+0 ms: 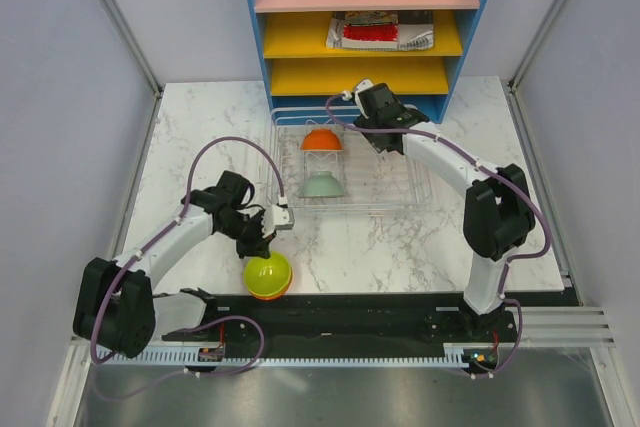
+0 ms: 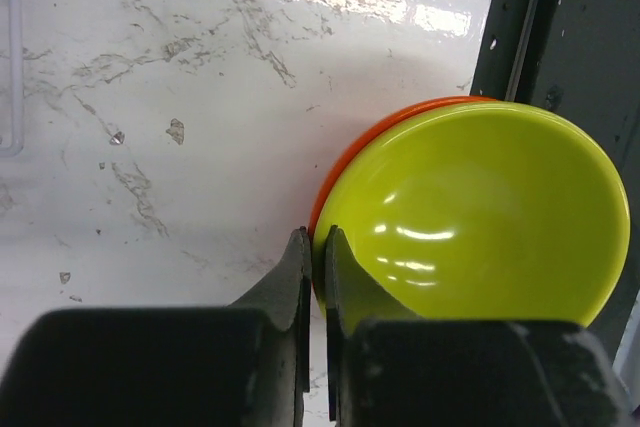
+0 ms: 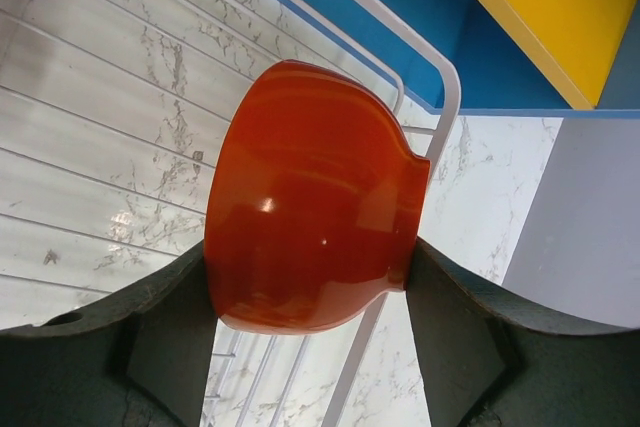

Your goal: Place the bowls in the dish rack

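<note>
Right now you're mid-load. Your right tool (image 3: 310,277) is clamped across the glossy orange-red plastic bowl (image 3: 310,207), tilted at the far end of the white wire dish rack (image 1: 400,182), behind the pale mint bowl (image 1: 321,185). I'd seat it between prongs before letting go. Your left tool (image 2: 317,257) pinches the rim of the lime-green round plastic bowl (image 2: 480,217), which is nested in an orange bowl (image 2: 345,157) on the marble tabletop (image 2: 150,97). Lift the top one alone.

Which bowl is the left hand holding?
On the marble table, at its near edge in front of the dish rack, the lime green bowl sits nested in an orange bowl. The left hand pinches its rim, and no other bowl is lime green.
</note>
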Robot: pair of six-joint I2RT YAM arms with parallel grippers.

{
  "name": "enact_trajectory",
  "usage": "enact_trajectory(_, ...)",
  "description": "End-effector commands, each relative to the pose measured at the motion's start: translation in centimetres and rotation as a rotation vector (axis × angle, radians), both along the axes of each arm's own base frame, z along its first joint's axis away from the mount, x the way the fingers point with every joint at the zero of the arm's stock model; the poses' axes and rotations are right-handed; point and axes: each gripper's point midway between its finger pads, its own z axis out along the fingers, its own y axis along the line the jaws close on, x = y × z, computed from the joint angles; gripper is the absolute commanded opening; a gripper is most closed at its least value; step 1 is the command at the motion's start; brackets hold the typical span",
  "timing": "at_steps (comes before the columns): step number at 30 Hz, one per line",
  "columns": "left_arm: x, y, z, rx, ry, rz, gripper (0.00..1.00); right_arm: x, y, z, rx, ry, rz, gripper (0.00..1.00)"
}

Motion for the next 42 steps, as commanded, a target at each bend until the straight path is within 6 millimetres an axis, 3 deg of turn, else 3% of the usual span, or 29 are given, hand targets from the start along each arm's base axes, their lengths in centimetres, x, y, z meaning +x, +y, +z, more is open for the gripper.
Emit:
enact_trajectory(1, 0.9, -0.3, 1.2, -0.011, -0.057, -0.008, 0.02, 1.9, -0.2, 2.8, -0.031, -0.109, -0.039, 0.00)
enact_trajectory(7, 1.7, -0.8, 4.3, -0.055, -0.127, 0.016, 0.02, 2.4, -0.4, 2.8, -0.090, -0.121, -0.056, 0.00)
enact_trajectory(14, 2.1, -0.7, 6.3, -0.065, -0.185, 0.041, 0.02, 2.5, 0.9, -0.5, -0.177, -0.082, -0.030, 0.00)
enact_trajectory(25, 1.7, -0.1, 6.2, -0.051, -0.206, 0.057, 0.02, 3.5, 1.5, -4.6, -0.255, -0.041, -0.038, 0.00)
enact_trajectory(34, 2.7, 1.6, 3.9, 0.047, -0.234, 0.100, 0.02, 3.2, 1.7, -3.2, -0.303, -0.099, -0.058, 0.00)
enact_trajectory(42, 5.1, 4.0, 4.3, 0.019, -0.269, 0.227, 0.02, 3.3, 1.2, -4.0, -0.355, -0.098, -0.067, 0.00)
